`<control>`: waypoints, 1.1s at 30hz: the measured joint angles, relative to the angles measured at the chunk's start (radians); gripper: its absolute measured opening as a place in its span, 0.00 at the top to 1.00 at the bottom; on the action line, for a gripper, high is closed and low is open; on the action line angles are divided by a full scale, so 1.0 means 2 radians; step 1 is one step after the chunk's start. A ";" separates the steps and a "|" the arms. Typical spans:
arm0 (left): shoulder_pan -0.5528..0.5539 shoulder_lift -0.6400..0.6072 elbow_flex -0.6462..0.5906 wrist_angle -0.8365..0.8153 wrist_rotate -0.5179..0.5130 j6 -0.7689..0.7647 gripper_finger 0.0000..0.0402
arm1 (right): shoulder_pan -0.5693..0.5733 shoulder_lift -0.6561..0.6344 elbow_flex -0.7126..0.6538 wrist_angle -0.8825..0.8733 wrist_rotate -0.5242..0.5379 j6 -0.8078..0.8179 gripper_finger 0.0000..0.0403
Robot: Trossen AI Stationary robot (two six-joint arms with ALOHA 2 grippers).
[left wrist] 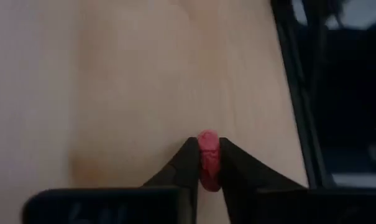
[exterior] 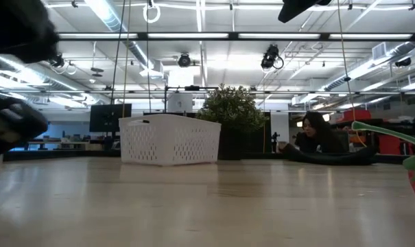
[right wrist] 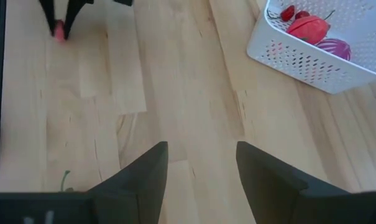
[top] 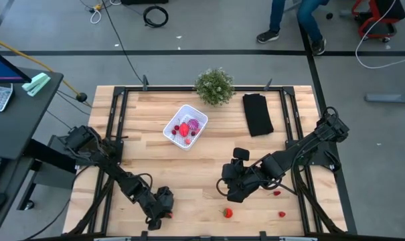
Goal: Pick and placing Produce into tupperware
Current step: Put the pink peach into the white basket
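we see the left claw (left wrist: 206,163) pinching a small pinkish-red toy fruit (left wrist: 207,155) at lower centre; likely light, stiff, slippery, so a mid-body grip suits; right claw (right wrist: 200,168) wide, empty.

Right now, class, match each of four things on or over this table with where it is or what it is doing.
Things:
1. left gripper
2. right gripper
3. white container
4. black cloth

States:
A. holds several produce pieces
B. fingers apart above bare wood
C. lies beside the potted plant
D. fingers pinch a small red piece

Pairs: 1-D, 2-B, 3-A, 4-C
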 joint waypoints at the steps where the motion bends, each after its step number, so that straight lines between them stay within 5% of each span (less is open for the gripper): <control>1: 0.005 -0.004 0.000 0.001 -0.009 0.000 0.90 | 0.000 0.000 0.000 0.000 0.000 0.000 0.51; 6: 0.041 -0.058 0.000 0.005 -0.059 0.034 0.91 | 0.000 0.000 0.000 0.000 0.000 0.000 0.51; 16: 0.167 -0.234 0.001 -0.073 -0.180 0.237 0.85 | 0.000 0.000 0.000 0.000 0.001 -0.011 0.51; 24: 0.353 -0.243 0.001 -0.196 -0.144 0.225 0.90 | 0.000 0.000 0.000 0.000 0.021 -0.027 0.51; 28: 0.418 -0.211 0.000 -0.207 -0.066 0.229 0.82 | 0.000 0.000 0.000 0.001 0.029 -0.027 0.51; 33: 0.444 -0.171 0.000 -0.202 -0.051 0.283 0.70 | 0.000 0.000 0.000 0.002 0.026 -0.025 0.51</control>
